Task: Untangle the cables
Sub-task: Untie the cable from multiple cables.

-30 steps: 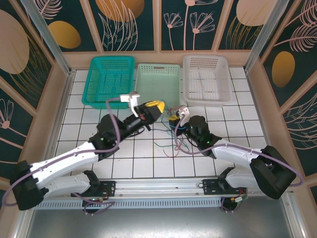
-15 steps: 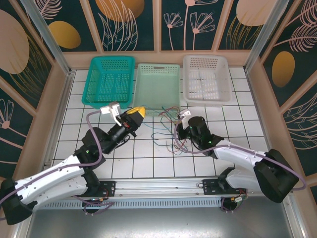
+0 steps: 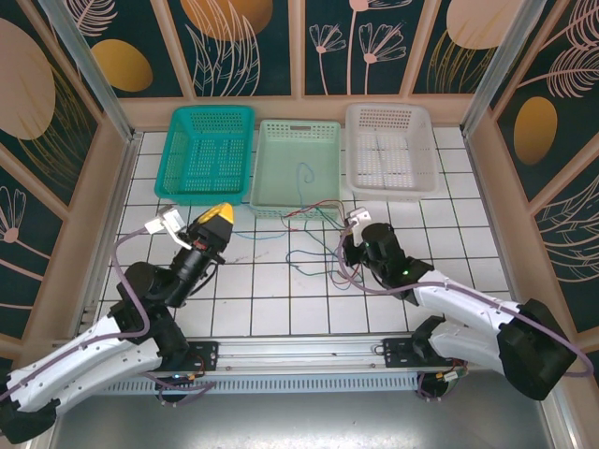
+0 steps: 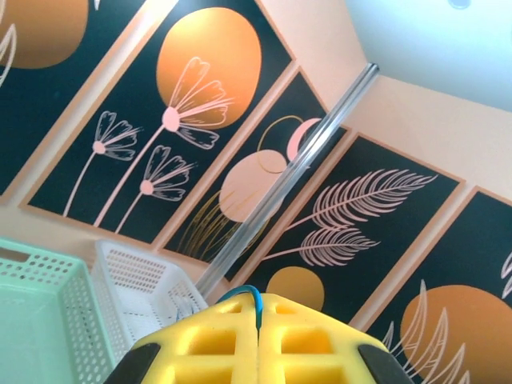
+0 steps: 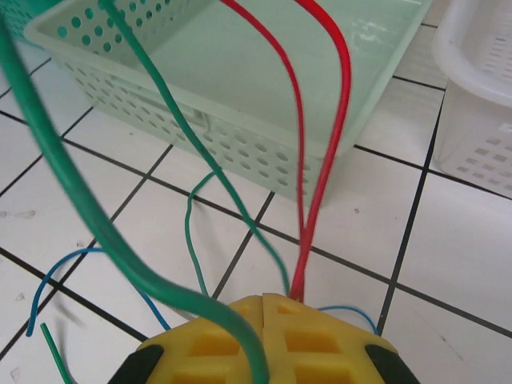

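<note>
Cables stretched sideways, leftward from right gripper

No legible text, labels, brands or numbers in any view. Wall panels carry flower and leaf artwork, no lettering. There's a small dark mark on the far rim of the pale green basket, too small to read.
</note>
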`<act>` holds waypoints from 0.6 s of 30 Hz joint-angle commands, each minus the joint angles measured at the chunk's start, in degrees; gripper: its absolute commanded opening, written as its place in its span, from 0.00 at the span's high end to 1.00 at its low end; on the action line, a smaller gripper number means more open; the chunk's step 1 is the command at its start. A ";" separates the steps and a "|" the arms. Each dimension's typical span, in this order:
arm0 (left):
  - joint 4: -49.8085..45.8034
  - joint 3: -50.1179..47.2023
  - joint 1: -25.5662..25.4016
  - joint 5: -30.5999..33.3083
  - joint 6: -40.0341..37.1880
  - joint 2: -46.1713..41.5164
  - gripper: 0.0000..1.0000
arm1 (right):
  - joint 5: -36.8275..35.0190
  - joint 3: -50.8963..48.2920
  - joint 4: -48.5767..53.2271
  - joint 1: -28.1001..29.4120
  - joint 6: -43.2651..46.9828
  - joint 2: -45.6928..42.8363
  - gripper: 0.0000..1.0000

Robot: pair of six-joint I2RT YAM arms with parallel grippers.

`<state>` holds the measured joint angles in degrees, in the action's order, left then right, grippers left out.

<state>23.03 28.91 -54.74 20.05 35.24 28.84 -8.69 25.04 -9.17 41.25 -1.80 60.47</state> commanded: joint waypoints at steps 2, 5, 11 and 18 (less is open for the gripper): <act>-0.45 -1.65 0.12 2.39 1.31 -0.80 0.97 | 0.06 3.26 4.94 1.02 1.92 0.38 1.00; -2.58 -1.99 0.07 4.52 1.10 -3.33 0.97 | -3.55 4.14 7.54 1.67 3.90 1.22 1.00; -8.88 -2.71 0.07 7.77 1.83 -9.11 0.97 | -6.06 3.33 6.98 2.49 6.24 1.81 1.00; -15.35 -1.67 0.08 13.75 0.39 -17.48 0.98 | -12.00 3.51 9.22 5.92 8.07 5.17 1.00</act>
<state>10.33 26.65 -54.74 29.78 36.27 13.82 -15.99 27.40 -2.68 45.82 4.58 63.48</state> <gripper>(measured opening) 0.059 0.061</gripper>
